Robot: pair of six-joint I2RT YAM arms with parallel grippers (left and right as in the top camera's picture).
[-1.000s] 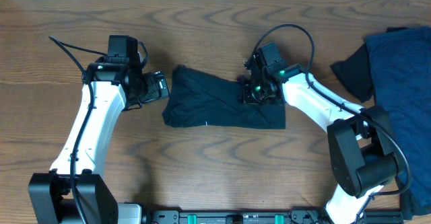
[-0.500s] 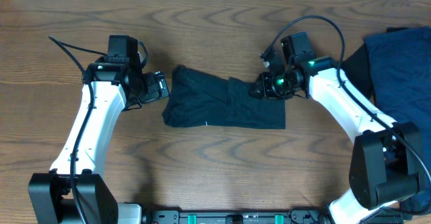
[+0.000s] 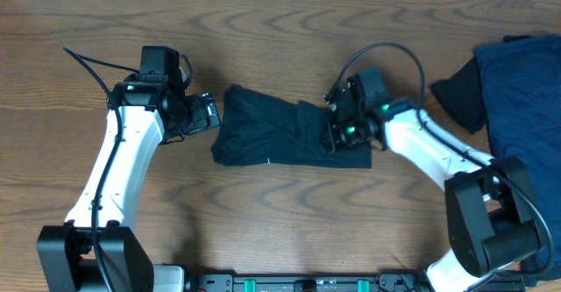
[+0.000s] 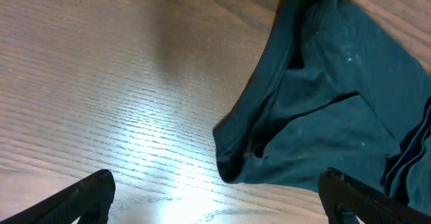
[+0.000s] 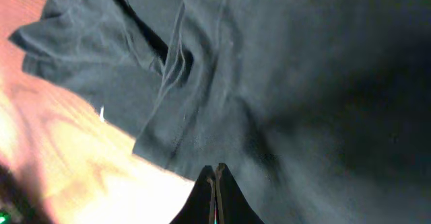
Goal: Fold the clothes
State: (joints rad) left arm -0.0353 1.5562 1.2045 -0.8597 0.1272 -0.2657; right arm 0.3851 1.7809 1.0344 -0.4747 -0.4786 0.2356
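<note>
The dark T-shirt lies in a folded, rumpled strip in the middle of the table. My right gripper is down over its right part, just past a fold edge. In the right wrist view the shirt fills most of the picture, and the right gripper is shut, tips pressed together, with no cloth showing between them. My left gripper hangs open just off the shirt's left edge. In the left wrist view, the rolled hem of the shirt lies ahead of the left gripper, whose fingers stand wide apart over bare wood.
More navy clothes are piled at the table's right edge, with a darker garment sticking out toward the right arm. Bare wooden table lies in front of the shirt.
My right gripper pulled back to the right off the shirt, then came back down onto its right part, and its jaws closed. The left arm stayed still.
</note>
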